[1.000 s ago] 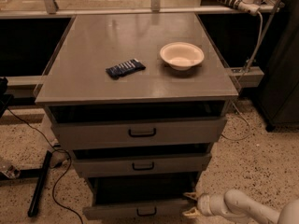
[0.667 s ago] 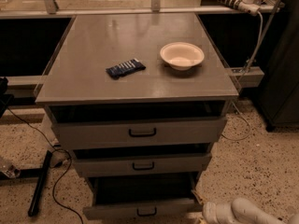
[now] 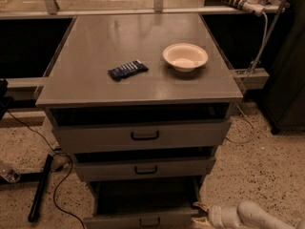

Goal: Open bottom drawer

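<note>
The bottom drawer is the lowest and narrowest of three grey fronts, with a small black loop handle at its centre. It stands pulled out, its dark inside showing. My gripper is at the bottom right, just beside the drawer's right front corner, on a white arm that comes in from the right. The middle drawer and the top drawer sit above it, each slightly out.
On the grey cabinet top lie a dark blue snack packet and a white bowl. A black bar and cables lie on the speckled floor at the left. A dark cabinet stands at the right.
My gripper and arm have moved slightly, staying close to the drawer's front corner. The bottom drawer stays pulled out.
</note>
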### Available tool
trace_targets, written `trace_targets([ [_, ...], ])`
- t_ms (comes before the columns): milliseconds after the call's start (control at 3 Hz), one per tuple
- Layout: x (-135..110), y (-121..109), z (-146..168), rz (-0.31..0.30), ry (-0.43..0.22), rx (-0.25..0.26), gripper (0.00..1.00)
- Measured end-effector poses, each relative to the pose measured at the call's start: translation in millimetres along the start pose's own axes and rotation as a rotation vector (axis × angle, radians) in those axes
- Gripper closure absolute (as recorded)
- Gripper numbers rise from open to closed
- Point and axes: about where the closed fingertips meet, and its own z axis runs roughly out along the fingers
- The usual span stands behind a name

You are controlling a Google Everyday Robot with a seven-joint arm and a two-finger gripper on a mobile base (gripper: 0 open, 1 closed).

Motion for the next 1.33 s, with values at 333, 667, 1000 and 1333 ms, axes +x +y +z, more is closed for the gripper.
trace_targets([
  [333,3,7,-7,0.003,-0.003,-0.003,0.84],
  [667,0,6,-11,0.003,-0.003,-0.003,1.0],
  [1000,6,33,-16,-0.001,-0.013,-0.031,1.0],
  [1333,3,32,-19,-0.001,-0.013,-0.031,0.82],
])
